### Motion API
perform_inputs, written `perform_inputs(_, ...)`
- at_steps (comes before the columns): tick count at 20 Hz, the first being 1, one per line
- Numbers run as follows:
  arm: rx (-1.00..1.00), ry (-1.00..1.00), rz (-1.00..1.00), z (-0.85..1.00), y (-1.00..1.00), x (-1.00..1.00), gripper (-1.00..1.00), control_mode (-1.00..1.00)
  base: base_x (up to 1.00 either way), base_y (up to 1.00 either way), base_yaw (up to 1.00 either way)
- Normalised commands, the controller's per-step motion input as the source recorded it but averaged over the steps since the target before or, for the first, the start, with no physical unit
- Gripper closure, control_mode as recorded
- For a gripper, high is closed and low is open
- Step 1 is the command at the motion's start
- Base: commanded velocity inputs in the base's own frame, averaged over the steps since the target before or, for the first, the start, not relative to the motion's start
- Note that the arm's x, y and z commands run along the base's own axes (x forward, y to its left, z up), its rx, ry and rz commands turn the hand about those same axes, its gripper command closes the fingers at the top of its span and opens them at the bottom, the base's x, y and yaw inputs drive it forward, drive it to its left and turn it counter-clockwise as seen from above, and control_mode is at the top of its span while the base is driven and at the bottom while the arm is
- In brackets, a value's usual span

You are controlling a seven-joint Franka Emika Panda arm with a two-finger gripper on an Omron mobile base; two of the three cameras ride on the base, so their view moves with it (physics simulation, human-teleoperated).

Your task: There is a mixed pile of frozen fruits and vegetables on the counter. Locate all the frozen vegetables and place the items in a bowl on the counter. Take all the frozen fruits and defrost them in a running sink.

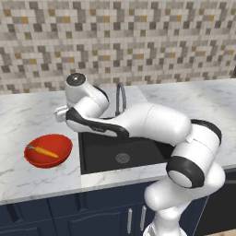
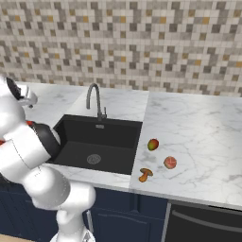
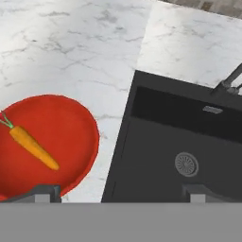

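Orange carrot (image 1: pixel 46 151) lies inside the red bowl (image 1: pixel 60 156) on the counter (image 1: pixel 27 120), left of the sink (image 2: pixel 94 142). Gripper (image 3: pixel 120 191) hangs above them, jaws released, empty. Three small pieces, mushroom (image 2: pixel 145 175) included, sit near the counter's front edge, right of the sink.

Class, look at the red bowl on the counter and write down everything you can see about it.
The bowl is shallow, round and glossy red, like glazed ceramic or plastic. It sits upright on the white marble counter, just left of the black sink, close to its edge. One orange carrot with a small green top lies inside, slanted across the bottom. In the hand view the bowl lies at lower left, above one of the end effector's fingertips; nothing grips it.
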Motion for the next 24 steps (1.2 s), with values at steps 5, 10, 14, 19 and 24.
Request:
perform_inputs(5, 0.01, 0.35, -0.29, 0.17, -0.33, 0.00, -1.00, -1.00, 0.00, 0.00, 0.00)
perform_inputs(10, -0.02, 0.09, -0.11, -0.12, -0.63, -0.16, -1.00, -1.00, 0.00, 0.00, 0.00)
perform_inputs(14, -0.03, 0.00, 0.00, -0.30, -0.70, -0.56, -1.00, -1.00, 0.00, 0.00, 0.00)
perform_inputs(19, 0.00, 0.00, 0.00, -0.40, -0.75, -0.69, -1.00, -1.00, 0.00, 0.00, 0.00)
perform_inputs(24, 0.00, 0.00, 0.00, -0.11, -0.98, -0.37, -1.00, -1.00, 0.00, 0.00, 0.00)
